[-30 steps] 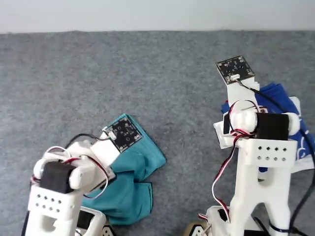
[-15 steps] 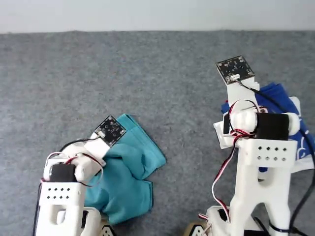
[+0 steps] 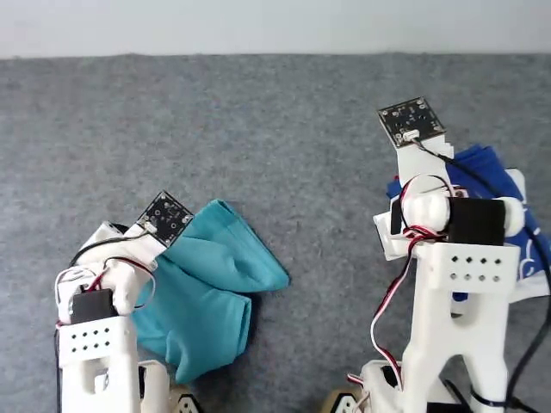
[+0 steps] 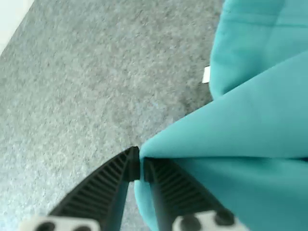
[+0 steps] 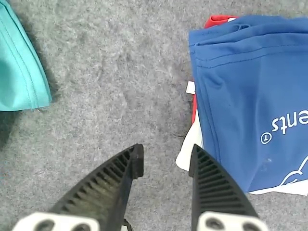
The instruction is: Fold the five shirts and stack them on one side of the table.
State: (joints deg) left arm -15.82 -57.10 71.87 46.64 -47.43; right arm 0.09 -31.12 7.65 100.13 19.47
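The teal shirt point(image 3: 215, 284) lies crumpled on the near left of the grey worktop point(image 3: 258, 129). The left arm point(image 3: 95, 335) stands at the shirt's left edge, and its jaws are pressed together on a corner fold of the teal cloth point(image 4: 250, 120), lifting that corner off the worktop. On the right side, a folded blue shirt point(image 5: 250, 96) tops a stack, with a red shirt point(image 5: 216, 21) and a white shirt point(image 5: 185, 156) peeking out beneath it. The right arm point(image 3: 456, 258) rises over that stack. Its jaws are spread and hold nothing, above bare worktop just left of the stack.
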